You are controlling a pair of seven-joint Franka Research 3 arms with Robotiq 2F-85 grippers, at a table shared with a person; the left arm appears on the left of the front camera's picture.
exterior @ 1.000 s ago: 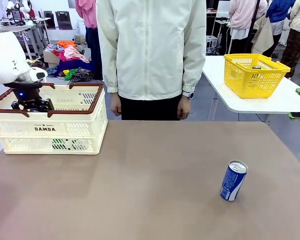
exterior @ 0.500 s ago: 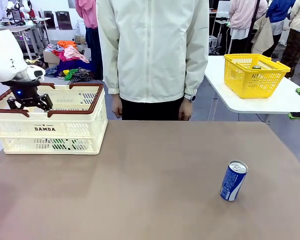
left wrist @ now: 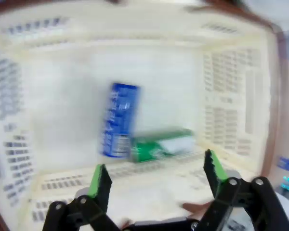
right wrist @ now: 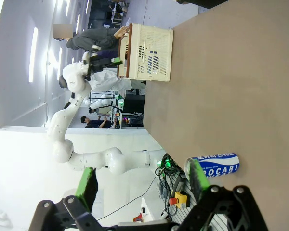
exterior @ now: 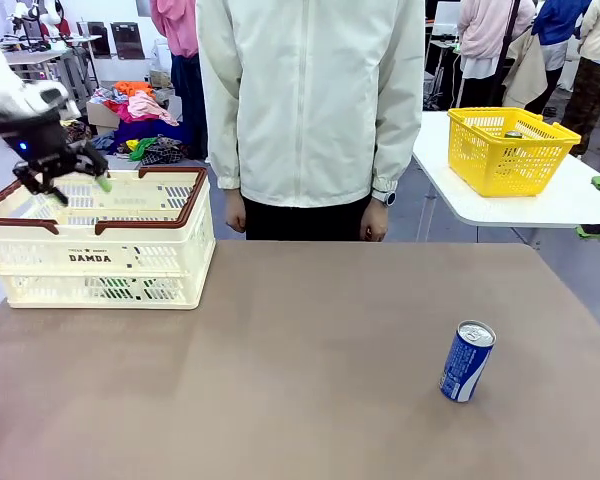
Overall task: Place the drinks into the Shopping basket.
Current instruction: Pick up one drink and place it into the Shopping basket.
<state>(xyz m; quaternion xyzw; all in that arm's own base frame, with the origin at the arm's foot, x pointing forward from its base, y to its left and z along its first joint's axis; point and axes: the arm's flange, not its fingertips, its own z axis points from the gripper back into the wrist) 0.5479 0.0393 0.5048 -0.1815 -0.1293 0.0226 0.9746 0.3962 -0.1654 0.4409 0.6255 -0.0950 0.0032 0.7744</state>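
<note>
Basket (exterior: pixel 130 262) holds a blue can (left wrist: pixel 119 120) and a green can (left wrist: pixel 161 143). Left gripper (exterior: pixel 78 185) hovers above it, jaws apart; right gripper (right wrist: pixel 139 169) also spread.

Brown tabletop (exterior: pixel 280 390) in the foreground, with a person in a cream zip jacket (exterior: pixel 310 100) and wristwatch (exterior: pixel 383 196) standing at its far edge, a yellow mesh basket (exterior: pixel 510 155) on a white side table (exterior: pixel 550 208) at right, and a heap of coloured clothing (exterior: pixel 140 112) behind at left
</note>
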